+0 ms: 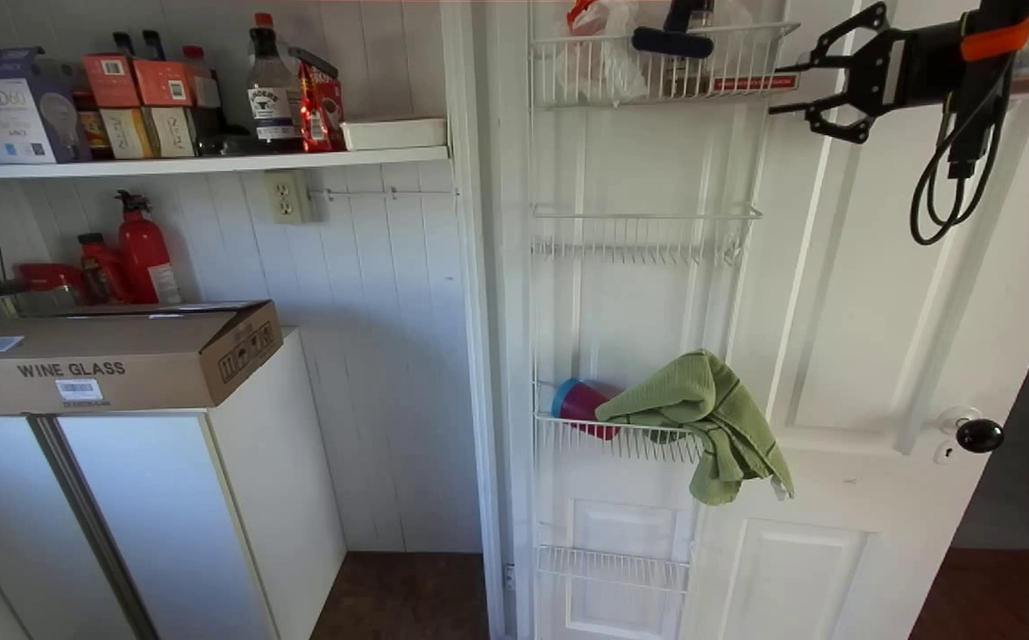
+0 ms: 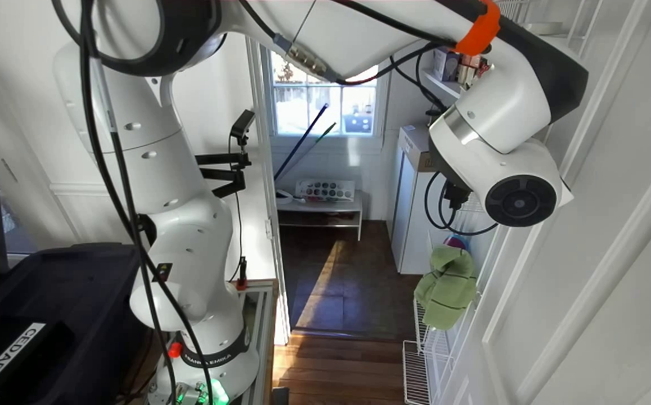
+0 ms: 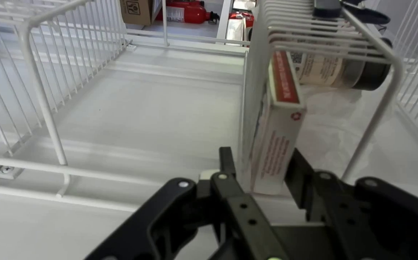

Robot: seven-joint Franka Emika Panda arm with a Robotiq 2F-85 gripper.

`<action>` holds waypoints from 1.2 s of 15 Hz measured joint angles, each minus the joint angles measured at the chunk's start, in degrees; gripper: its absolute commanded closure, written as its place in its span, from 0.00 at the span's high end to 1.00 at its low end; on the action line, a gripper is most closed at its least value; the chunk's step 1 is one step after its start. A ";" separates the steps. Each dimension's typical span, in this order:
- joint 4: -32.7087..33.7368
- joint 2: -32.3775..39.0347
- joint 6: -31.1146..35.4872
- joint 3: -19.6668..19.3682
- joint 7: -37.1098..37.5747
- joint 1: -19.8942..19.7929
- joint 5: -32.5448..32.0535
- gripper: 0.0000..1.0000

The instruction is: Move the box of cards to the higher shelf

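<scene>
The box of cards [image 3: 279,144], white with a red edge panel, lies in the top visible wire shelf [image 3: 371,90]. In an exterior view its red side [image 1: 754,83] shows at the front right of that wire shelf [image 1: 559,76]. My gripper [image 3: 261,162] is open. Its fingers stand on either side of the box's near end, and the wire floor also lies between them. I cannot tell whether the finger on the box's open side touches it. In an exterior view the gripper [image 1: 776,90] reaches in from the right. A lower wire shelf [image 1: 648,213] hangs below.
A spice bottle [image 3: 324,72], a plastic bag [image 1: 603,53] and a dark blue-handled item [image 1: 673,43] share the top shelf. A green towel [image 1: 710,418] and a purple cup [image 1: 581,404] are on a lower shelf. The shelves hang on a white door [image 1: 870,356].
</scene>
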 measured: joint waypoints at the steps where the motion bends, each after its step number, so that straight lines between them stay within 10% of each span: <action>1: 0.18 0.06 -0.29 0.00 0.50 -0.07 0.09 0.03; 18: -2.73 -2.13 -6.55 -1.87 1.52 -5.38 -1.59 0.05</action>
